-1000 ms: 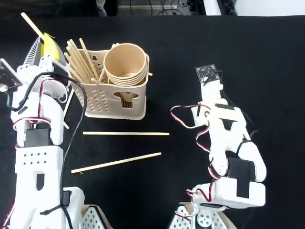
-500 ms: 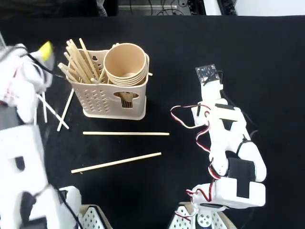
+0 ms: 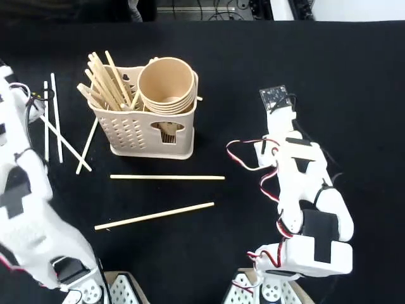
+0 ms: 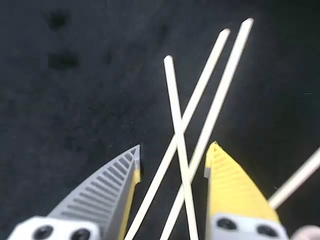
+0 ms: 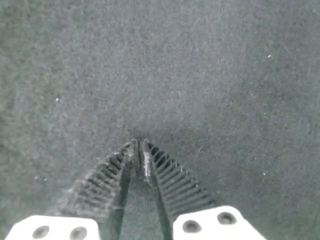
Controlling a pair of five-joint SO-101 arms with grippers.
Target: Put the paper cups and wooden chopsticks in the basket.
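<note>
A beige basket holds a stack of paper cups and a bundle of wooden chopsticks. Several loose chopsticks lie on the black cloth left of the basket. Two more chopsticks lie in front of it, one level and one slanted. My left arm is at the table's left edge. Its gripper is open just above the cloth, and three crossed chopsticks lie between its grey and yellow fingers. My right gripper is shut on nothing, low over bare cloth right of the basket.
The right arm sits folded at the right side of the table, with its red and white wires looping out to its left. Open black cloth stretches between the basket and that arm and along the far edge.
The left arm has swung from beside the basket out to the left edge, uncovering chopsticks on the cloth there. The right arm has kept still.
</note>
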